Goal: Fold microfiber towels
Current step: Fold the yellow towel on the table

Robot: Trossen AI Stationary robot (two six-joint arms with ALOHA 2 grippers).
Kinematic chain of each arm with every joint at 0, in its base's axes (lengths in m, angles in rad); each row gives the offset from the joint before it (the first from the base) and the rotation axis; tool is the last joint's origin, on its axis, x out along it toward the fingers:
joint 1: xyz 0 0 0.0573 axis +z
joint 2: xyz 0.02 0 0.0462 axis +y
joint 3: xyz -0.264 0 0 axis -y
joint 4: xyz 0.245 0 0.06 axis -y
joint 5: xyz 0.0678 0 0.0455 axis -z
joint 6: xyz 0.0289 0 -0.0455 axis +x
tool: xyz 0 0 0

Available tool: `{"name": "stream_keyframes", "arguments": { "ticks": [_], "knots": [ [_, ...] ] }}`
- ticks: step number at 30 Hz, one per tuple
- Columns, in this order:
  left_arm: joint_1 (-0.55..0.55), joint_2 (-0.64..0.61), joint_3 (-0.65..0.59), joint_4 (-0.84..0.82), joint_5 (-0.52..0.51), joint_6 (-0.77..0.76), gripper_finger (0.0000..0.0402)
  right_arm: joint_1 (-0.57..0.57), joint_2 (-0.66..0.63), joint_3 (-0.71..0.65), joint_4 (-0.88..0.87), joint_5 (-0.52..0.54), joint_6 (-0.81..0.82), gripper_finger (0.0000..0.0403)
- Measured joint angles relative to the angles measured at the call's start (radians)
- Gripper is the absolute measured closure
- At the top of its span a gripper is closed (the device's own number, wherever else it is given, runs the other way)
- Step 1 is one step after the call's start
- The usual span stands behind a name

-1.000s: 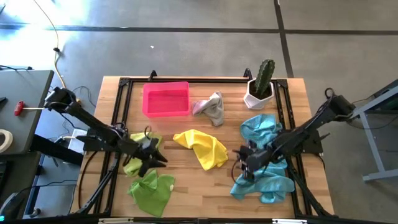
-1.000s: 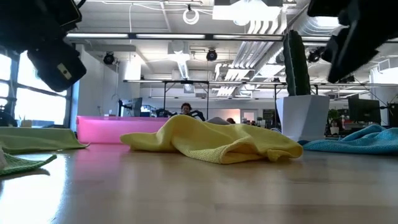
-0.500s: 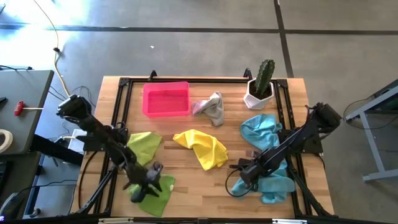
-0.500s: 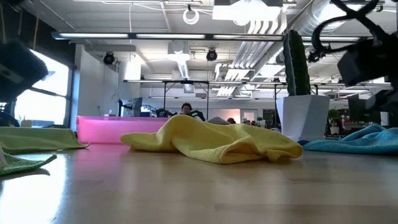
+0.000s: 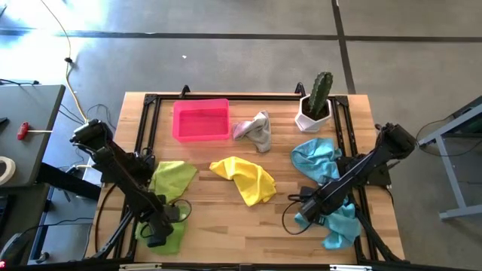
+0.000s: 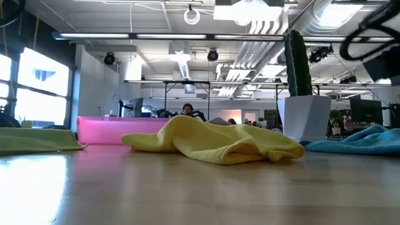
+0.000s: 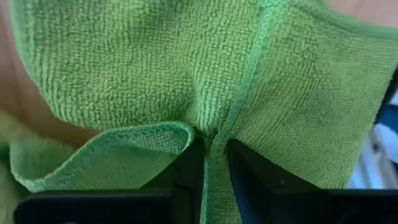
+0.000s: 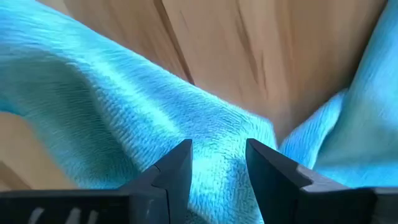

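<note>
Now the green towel (image 7: 155,81) is pinched by its hem in the left gripper (image 7: 210,163) at the table's near-left corner, seemingly for spreading, while a light blue towel (image 8: 124,124) is straddled, apparently ungripped, by the right gripper (image 8: 217,163) near the right edge.

the high view looks straight down on the whole tabletop (image 5: 226,218); the low view sits at its surface, facing level into the room. both share the yellow towel (image 5: 245,178). each wrist view presses close onto cloth past its own fingers.
</note>
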Motion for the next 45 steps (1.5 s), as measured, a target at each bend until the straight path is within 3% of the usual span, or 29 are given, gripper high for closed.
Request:
{"name": "stream_keyframes", "arguments": {
  "ticks": [3,8,13,18,24,30,36,45],
  "knots": [
    [-0.010,-0.001,0.000,0.016,-0.014,-0.001,0.0349,-0.004,0.000,0.065,0.021,0.108,-0.079,0.0261],
    [-0.001,-0.031,0.047,-0.022,-0.126,0.046,0.0353,-0.012,-0.001,0.132,0.094,0.394,-0.182,0.0261],
    [0.003,-0.064,0.129,-0.089,-0.303,0.076,0.0353,-0.033,0.005,0.134,0.179,0.528,-0.182,0.0261],
    [0.017,-0.064,0.160,-0.027,-0.492,0.213,0.0353,-0.042,0.034,0.059,0.382,0.599,-0.204,0.0261],
    [0.053,-0.058,0.160,0.142,-0.583,0.451,0.0352,-0.042,0.075,-0.067,0.661,0.680,-0.198,0.0261],
    [0.096,-0.058,0.160,0.237,-0.620,0.612,0.0352,-0.044,0.128,-0.162,0.910,0.676,-0.213,0.0261],
    [0.129,-0.058,0.159,0.289,-0.621,0.744,0.0352,-0.039,0.201,-0.166,0.921,0.688,-0.331,0.0261],
    [0.165,-0.058,0.159,0.334,-0.620,0.830,0.0352,-0.034,0.255,-0.164,0.969,0.795,-0.339,0.0261]
  ]
}}
